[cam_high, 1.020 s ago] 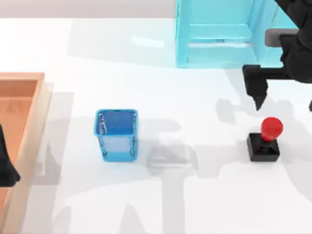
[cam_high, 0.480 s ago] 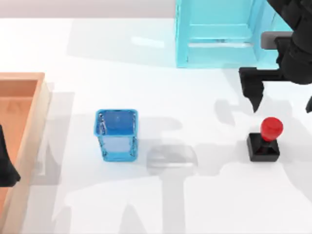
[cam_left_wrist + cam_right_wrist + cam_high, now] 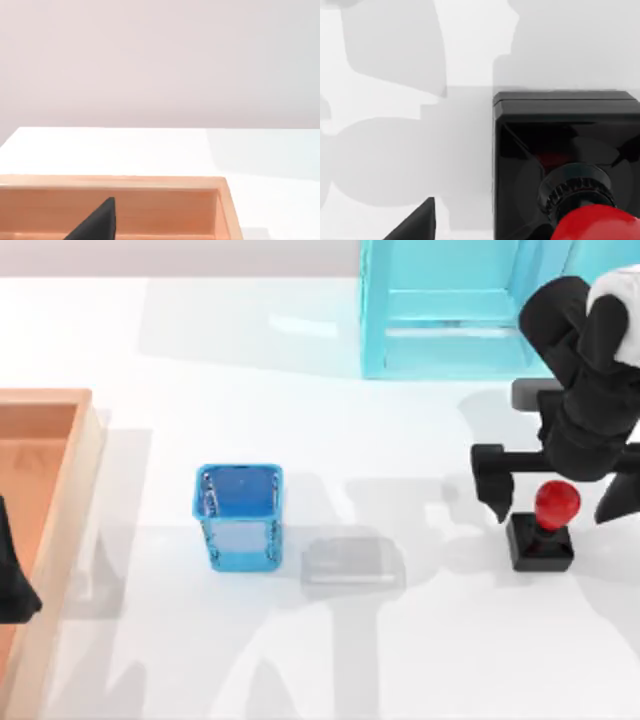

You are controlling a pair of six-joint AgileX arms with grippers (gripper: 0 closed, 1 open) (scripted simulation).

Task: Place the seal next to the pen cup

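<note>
The right gripper (image 3: 555, 502) hangs spread wide with one finger either side of the seal (image 3: 543, 528) at the table's right, apparently gripping nothing yet, far from the pen cup (image 3: 239, 516) (left gripper (image 3: 15, 585) parked over the wooden tray (image 3: 72, 430)).

Plain pale wall (image 3: 160, 60), white table (image 3: 400, 640)

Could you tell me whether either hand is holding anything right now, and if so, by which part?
Nothing is held. The right hand is open, straddling the seal, whose red knob sits untouched between its fingers.
</note>
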